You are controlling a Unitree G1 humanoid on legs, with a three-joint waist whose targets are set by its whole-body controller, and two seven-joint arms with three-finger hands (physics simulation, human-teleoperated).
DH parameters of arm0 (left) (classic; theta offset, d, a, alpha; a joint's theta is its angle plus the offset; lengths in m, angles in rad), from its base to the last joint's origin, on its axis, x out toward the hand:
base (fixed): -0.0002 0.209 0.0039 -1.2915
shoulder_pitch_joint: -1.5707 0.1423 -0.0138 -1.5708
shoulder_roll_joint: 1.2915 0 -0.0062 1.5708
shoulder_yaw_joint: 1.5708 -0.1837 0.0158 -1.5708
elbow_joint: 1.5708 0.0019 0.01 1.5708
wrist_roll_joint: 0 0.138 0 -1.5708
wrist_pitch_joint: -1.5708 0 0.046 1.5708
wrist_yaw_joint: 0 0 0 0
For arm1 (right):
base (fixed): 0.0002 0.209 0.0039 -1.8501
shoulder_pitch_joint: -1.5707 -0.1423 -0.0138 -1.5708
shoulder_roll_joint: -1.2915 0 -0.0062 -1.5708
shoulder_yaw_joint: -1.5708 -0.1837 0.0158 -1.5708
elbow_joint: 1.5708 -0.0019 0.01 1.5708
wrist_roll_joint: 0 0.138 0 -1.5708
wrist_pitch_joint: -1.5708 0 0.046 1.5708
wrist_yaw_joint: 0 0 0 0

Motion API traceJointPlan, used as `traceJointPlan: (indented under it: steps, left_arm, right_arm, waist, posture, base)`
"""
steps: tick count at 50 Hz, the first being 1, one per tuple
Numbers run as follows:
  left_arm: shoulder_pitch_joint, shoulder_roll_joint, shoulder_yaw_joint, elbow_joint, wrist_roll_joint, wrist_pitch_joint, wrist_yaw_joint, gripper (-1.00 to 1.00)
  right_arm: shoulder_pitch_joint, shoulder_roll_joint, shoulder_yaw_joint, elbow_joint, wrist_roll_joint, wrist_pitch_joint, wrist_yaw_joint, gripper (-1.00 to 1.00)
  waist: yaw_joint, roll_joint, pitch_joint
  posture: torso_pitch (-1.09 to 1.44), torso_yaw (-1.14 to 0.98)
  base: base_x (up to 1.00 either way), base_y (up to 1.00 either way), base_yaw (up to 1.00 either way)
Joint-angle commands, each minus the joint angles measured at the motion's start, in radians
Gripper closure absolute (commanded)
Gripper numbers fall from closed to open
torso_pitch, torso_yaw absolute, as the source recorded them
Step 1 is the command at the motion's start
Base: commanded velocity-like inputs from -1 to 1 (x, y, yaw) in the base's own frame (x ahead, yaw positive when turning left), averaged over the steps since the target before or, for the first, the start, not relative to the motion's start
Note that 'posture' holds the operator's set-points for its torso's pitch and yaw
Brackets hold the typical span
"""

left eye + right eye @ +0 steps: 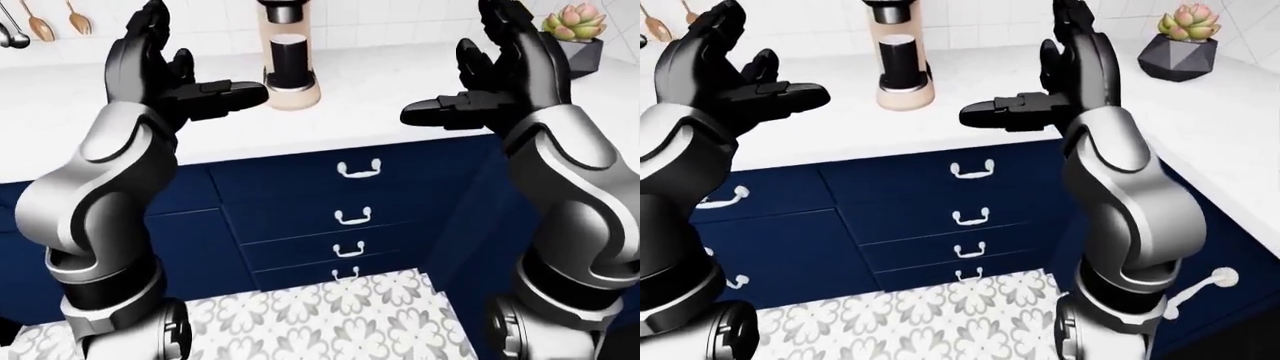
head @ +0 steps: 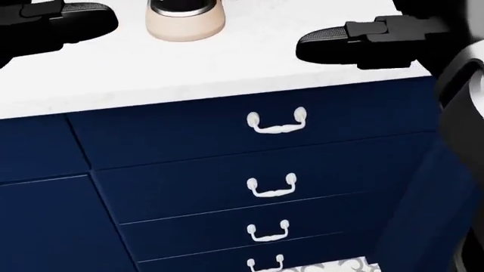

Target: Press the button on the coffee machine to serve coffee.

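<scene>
1. The coffee machine (image 1: pixel 290 56), beige with a dark cup in it, stands on the white counter (image 1: pixel 380 97) at the upper centre of the left-eye view.
2. The left hand (image 1: pixel 165 71), at upper left, is raised with fingers spread wide, gripping nothing.
3. The right hand (image 1: pixel 500 71), at upper right, is equally spread and empty.
4. Blue drawers (image 2: pixel 257 170) with white handles fill the head view below the counter.

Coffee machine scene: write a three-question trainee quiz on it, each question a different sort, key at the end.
1. True or false: the left hand is gripping the coffee machine.
2. What sits in the machine? A) a dark cup B) a plate C) a kettle
3. Fill in: the succulent stands at the right-eye view's top ____.

Key: 1 false, both hands, including the right hand, are open and empty; 2 A; 3 right.
</scene>
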Motion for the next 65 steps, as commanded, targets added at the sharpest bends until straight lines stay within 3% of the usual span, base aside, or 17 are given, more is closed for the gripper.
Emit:
traceJointPlan:
  steps: [1,2,3,7,10,13,15,16,17,32,34,44,48,57,60,62,65]
  left_arm:
    - [-0.025,0.005,0.001,-0.011,0.006,-0.040,-0.011,-1.00]
    - [-0.021,0.003,-0.001,-0.008,0.010,-0.045,-0.014,-1.00]
    - [-0.020,0.001,0.000,-0.008,0.010,-0.043,-0.015,-1.00]
    - [-0.012,-0.008,-0.009,-0.003,0.023,-0.050,-0.021,-1.00]
    - [-0.012,-0.007,-0.004,-0.004,0.027,-0.048,-0.028,-1.00]
    - [-0.016,-0.007,-0.002,-0.008,0.027,-0.043,-0.026,-1.00]
    - [-0.016,-0.010,-0.006,-0.011,0.031,-0.040,-0.025,-1.00]
    - [-0.015,-0.011,-0.007,-0.013,0.032,-0.040,-0.026,-1.00]
    - [-0.016,-0.012,-0.005,-0.018,0.031,-0.035,-0.024,-1.00]
    - [-0.028,-0.015,-0.005,-0.048,0.037,-0.008,-0.020,-1.00]
    - [-0.027,-0.015,-0.005,-0.045,0.039,-0.010,-0.022,-1.00]
    - [-0.026,-0.014,-0.004,-0.045,0.041,-0.011,-0.025,-1.00]
    - [-0.030,-0.012,0.002,-0.048,0.035,-0.006,-0.022,-1.00]
    - [-0.033,-0.010,0.003,-0.048,0.033,-0.007,-0.016,-1.00]
    - [-0.033,-0.009,-0.001,-0.037,0.036,-0.017,-0.018,-1.00]
    - [-0.031,-0.010,-0.002,-0.040,0.036,-0.016,-0.017,-1.00]
    - [-0.032,-0.011,-0.001,-0.047,0.032,-0.009,-0.014,-1.00]
  right_arm:
    - [-0.024,-0.012,-0.015,-0.007,0.008,-0.026,-0.006,-1.00]
    - [-0.026,-0.013,-0.019,-0.008,0.015,-0.023,-0.011,-1.00]
    - [-0.028,-0.016,-0.026,-0.010,0.024,-0.019,-0.016,-1.00]
    - [-0.024,-0.023,-0.029,0.002,0.045,-0.034,-0.030,-1.00]
    - [-0.015,-0.028,-0.026,0.003,0.056,-0.043,-0.036,-1.00]
    - [-0.012,-0.035,-0.022,0.010,0.061,-0.055,-0.036,-1.00]
    - [-0.017,-0.036,-0.021,0.004,0.067,-0.045,-0.043,-1.00]
    - [-0.014,-0.038,-0.021,0.007,0.067,-0.052,-0.041,-1.00]
    - [-0.015,-0.040,-0.021,0.004,0.069,-0.049,-0.042,-1.00]
    - [-0.019,-0.038,-0.012,-0.006,0.086,-0.042,-0.053,-1.00]
    - [-0.015,-0.039,-0.012,0.001,0.083,-0.052,-0.050,-1.00]
    - [-0.012,-0.035,-0.007,-0.002,0.078,-0.057,-0.046,-1.00]
    - [-0.009,-0.033,-0.002,-0.003,0.071,-0.057,-0.041,-1.00]
    - [-0.020,-0.029,-0.007,-0.017,0.064,-0.047,-0.042,-1.00]
    - [-0.015,-0.027,-0.001,-0.005,0.059,-0.059,-0.037,-1.00]
    - [-0.020,-0.028,-0.004,-0.009,0.062,-0.052,-0.037,-1.00]
    - [-0.023,-0.028,-0.007,-0.015,0.065,-0.045,-0.040,-1.00]
  waist:
    - [-0.001,-0.007,-0.021]
    - [0.000,-0.034,-0.026]
    - [-0.004,-0.008,-0.023]
    - [-0.001,-0.020,-0.040]
    - [-0.003,0.007,-0.023]
    - [-0.011,0.063,-0.019]
    - [-0.011,0.153,-0.042]
    - [-0.009,0.092,-0.025]
    - [-0.011,0.111,-0.023]
    - [0.006,0.006,-0.022]
    - [0.009,-0.028,-0.028]
    - [0.005,0.021,-0.011]
    - [-0.008,0.103,-0.028]
    - [0.005,0.057,-0.016]
    - [0.011,0.018,-0.012]
    - [0.016,-0.035,-0.025]
    - [0.015,-0.032,-0.017]
  posture:
    - [0.00,0.00]
    - [0.00,0.00]
    - [0.00,0.00]
    - [0.00,0.00]
    - [0.00,0.00]
    - [0.00,0.00]
    - [0.00,0.00]
    - [0.00,0.00]
    - [0.00,0.00]
    - [0.00,0.00]
    - [0.00,0.00]
    - [0.00,0.00]
    - [0.00,0.00]
    - [0.00,0.00]
    - [0.00,0.00]
    - [0.00,0.00]
    - [0.00,0.00]
  base:
    - [0.05,0.33,0.00]
    - [0.05,0.32,0.00]
    - [0.05,0.32,0.00]
    - [0.05,0.32,0.00]
    - [0.06,0.33,0.00]
    - [0.07,0.32,0.00]
    - [0.08,0.31,0.00]
    - [0.09,0.25,0.00]
    - [0.11,0.24,0.00]
    - [0.12,0.13,0.00]
    - [0.13,0.00,0.00]
    - [0.14,0.00,0.00]
    - [0.14,0.00,0.00]
    - [0.14,0.00,0.00]
    - [0.17,0.00,0.00]
    - [0.18,0.00,0.00]
    - [0.18,0.00,0.00]
